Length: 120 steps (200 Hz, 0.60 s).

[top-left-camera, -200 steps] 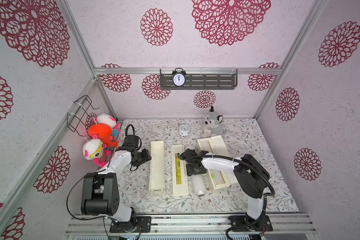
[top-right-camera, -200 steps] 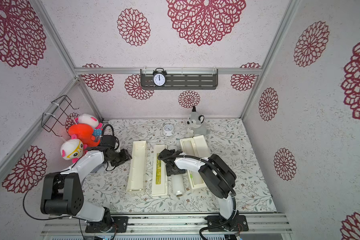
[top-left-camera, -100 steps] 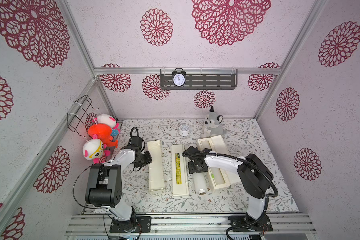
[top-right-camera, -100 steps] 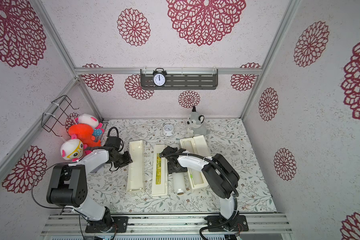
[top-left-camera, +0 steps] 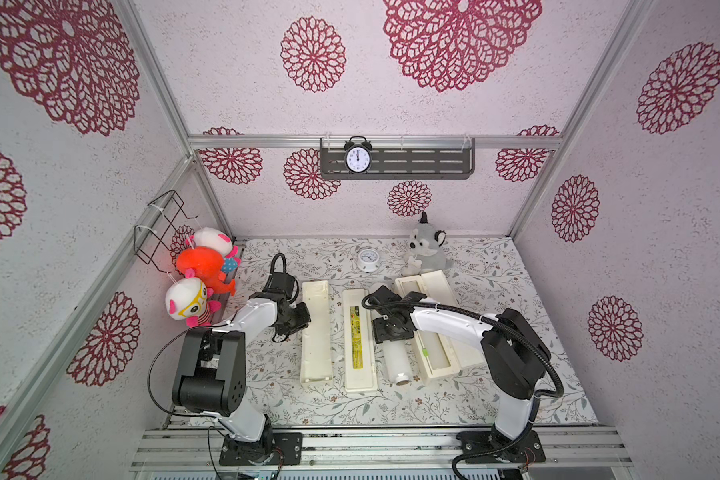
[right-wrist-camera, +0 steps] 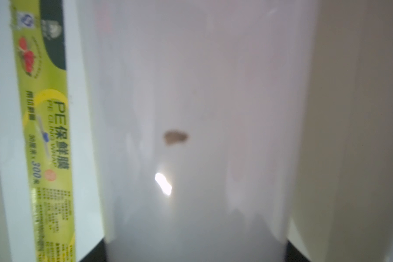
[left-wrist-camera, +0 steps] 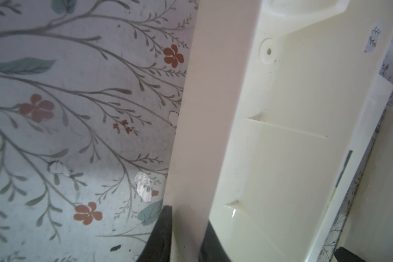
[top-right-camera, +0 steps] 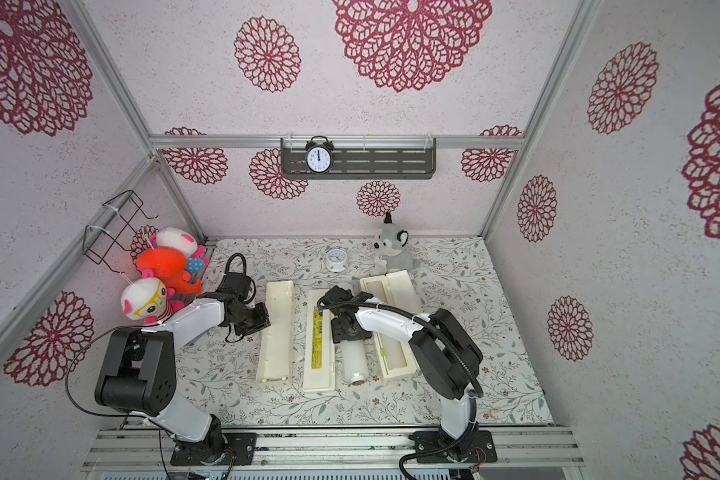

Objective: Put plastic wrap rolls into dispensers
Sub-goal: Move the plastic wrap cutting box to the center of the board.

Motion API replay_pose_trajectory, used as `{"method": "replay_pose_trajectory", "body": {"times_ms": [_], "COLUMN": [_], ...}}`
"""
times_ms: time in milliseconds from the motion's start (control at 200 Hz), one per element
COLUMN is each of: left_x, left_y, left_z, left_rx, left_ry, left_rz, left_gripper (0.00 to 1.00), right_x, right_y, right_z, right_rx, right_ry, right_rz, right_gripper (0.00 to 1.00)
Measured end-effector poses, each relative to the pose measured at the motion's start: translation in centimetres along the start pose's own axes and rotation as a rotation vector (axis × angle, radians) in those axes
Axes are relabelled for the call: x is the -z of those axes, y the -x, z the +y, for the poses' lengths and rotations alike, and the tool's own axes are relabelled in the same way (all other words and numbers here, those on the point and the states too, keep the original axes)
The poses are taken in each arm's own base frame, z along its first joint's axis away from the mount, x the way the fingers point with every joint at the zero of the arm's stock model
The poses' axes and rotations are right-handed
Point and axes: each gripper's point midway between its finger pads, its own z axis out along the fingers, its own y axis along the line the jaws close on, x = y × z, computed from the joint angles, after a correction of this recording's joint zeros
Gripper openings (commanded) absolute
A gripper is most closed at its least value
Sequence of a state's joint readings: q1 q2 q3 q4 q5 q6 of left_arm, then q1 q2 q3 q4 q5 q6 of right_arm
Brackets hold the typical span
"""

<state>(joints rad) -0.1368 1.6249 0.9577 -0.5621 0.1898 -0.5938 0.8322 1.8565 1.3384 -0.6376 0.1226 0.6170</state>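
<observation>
Left wrist view: left tool [left-wrist-camera: 186,229] clenched on open dispenser [left-wrist-camera: 270,158] wall, tray empty; right tool [right-wrist-camera: 195,251] straddles plastic wrap roll [right-wrist-camera: 197,113], grip unclear.

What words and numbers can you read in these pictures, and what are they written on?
"PE" and "300" in large print: on the yellow-green label of the closed dispenser.
Chinese characters beside "PE": too blurred to quote surely.
Small print lower on the label: unreadable.
Numerals on the black clock and the small white clock: too small to read.
</observation>
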Motion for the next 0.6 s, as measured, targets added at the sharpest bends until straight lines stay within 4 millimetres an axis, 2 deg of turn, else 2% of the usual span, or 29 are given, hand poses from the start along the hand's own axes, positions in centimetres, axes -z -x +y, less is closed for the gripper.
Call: {"method": "replay_pose_trajectory", "body": {"times_ms": [245, 480, 600], "left_x": [0.2, 0.4, 2.3], "left_y": [-2.0, -2.4, -1.6], "left_z": [-1.1, -2.3, -2.8], "left_rx": [0.026, 0.017, 0.02], "left_ry": [-0.03, -0.064, -0.111], "left_rz": [0.005, 0.009, -0.032], "left_gripper": [0.16, 0.32, 0.34], "right_x": [1.4, 3.4, 4.7], "right_y": [1.7, 3.4, 4.4], "right_z": [1.6, 4.1, 5.9], "right_rx": [0.011, 0.025, 0.034], "right_ry": [0.057, 0.15, 0.22], "right_rz": [-0.033, -0.064, -0.088], "right_gripper": [0.43, 0.41, 0.41]}}
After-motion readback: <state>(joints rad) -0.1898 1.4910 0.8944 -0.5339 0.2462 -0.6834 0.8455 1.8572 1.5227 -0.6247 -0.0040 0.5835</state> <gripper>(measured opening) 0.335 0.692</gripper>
